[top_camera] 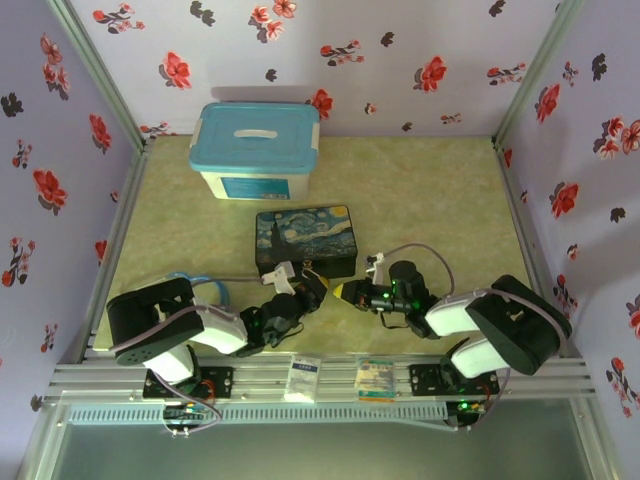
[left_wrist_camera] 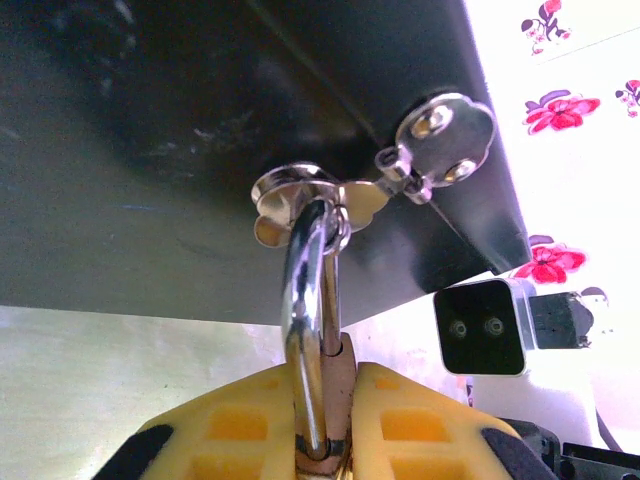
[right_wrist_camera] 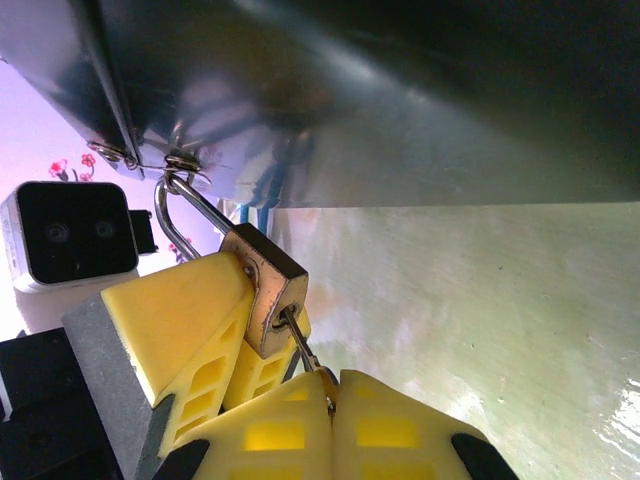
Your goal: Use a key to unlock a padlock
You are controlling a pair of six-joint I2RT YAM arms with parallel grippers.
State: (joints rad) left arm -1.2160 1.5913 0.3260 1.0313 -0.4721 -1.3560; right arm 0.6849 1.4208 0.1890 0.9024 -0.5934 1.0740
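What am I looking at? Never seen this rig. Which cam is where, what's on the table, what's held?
Two small robot arms, bolted side by side at the near edge of a table, each ending in a two-finger gripper with yellow fingers. The wide picture is from a fixed camera above and behind them; the close-ups are from a camera on each wrist. On the table: a blue-lidded tub, a Starry Night painted box and some blue tubing near the front left. A small brass padlock is hooked by its silver shackle through the box's clasp. The left gripper is shut on the padlock; the right gripper is shut on a thin key pushed into the padlock's underside. Whether it's unlocked yet, I can't tell.
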